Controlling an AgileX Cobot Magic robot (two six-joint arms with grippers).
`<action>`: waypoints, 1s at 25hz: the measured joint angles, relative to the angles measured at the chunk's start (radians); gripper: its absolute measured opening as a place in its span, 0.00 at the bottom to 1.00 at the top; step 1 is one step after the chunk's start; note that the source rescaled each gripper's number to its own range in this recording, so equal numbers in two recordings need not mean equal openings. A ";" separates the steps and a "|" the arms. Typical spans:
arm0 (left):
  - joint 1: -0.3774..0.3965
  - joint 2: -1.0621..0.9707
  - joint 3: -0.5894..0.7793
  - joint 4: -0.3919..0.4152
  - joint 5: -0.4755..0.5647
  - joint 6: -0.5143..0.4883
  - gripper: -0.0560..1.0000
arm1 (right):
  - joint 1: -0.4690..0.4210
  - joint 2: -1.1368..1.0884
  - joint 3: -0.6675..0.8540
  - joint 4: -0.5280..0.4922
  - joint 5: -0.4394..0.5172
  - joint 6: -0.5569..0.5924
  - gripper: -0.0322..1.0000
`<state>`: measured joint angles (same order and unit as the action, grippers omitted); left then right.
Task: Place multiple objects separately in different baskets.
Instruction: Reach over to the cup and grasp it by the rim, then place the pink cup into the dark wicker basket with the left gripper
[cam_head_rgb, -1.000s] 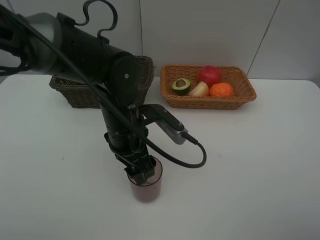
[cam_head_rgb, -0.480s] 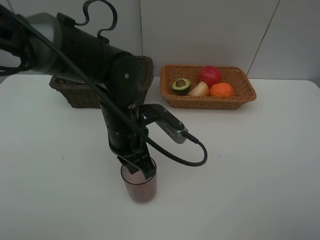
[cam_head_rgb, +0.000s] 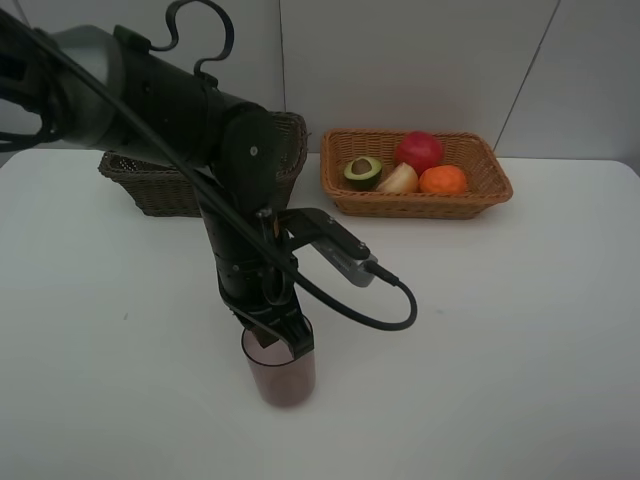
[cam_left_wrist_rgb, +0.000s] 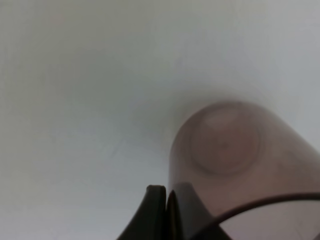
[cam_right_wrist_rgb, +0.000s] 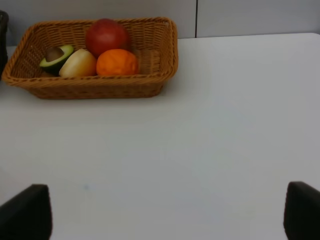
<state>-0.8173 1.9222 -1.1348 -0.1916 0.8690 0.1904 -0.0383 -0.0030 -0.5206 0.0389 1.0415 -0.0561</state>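
A translucent brownish-pink cup (cam_head_rgb: 281, 375) stands upright on the white table (cam_head_rgb: 500, 330). My left gripper (cam_head_rgb: 276, 338) is shut on its rim; in the left wrist view one finger (cam_left_wrist_rgb: 156, 212) presses the outside of the cup (cam_left_wrist_rgb: 230, 165) wall. The light orange-tan basket (cam_head_rgb: 415, 206) holds the red apple (cam_head_rgb: 420, 150), tangerine (cam_head_rgb: 442, 179), peach-coloured fruit (cam_head_rgb: 400, 180) and avocado half (cam_head_rgb: 363, 172). The dark brown basket (cam_head_rgb: 140, 185) is mostly hidden behind my left arm. My right gripper (cam_right_wrist_rgb: 162, 215) is open over bare table. Bottles and the second cup are out of view.
The right wrist view shows the tan basket (cam_right_wrist_rgb: 90, 91) with apple (cam_right_wrist_rgb: 106, 35), tangerine (cam_right_wrist_rgb: 116, 62), peach fruit (cam_right_wrist_rgb: 77, 63) and avocado (cam_right_wrist_rgb: 56, 56). A black cable (cam_head_rgb: 385, 315) loops from the left wrist. The wall stands behind the baskets.
My left gripper has closed, and the cup has shifted a little to the left. The baskets and fruit have not moved.
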 joint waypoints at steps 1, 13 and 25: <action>0.000 0.000 0.000 0.000 0.000 -0.001 0.05 | 0.000 0.000 0.000 0.000 0.000 0.000 0.93; 0.000 0.001 -0.032 0.000 0.058 -0.001 0.05 | 0.000 0.000 0.000 0.000 0.000 0.000 0.93; 0.062 0.001 -0.228 0.043 0.230 -0.004 0.05 | 0.000 0.000 0.000 0.000 0.000 0.000 0.93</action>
<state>-0.7549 1.9229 -1.3625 -0.1490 1.0986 0.1867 -0.0383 -0.0030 -0.5206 0.0389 1.0415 -0.0561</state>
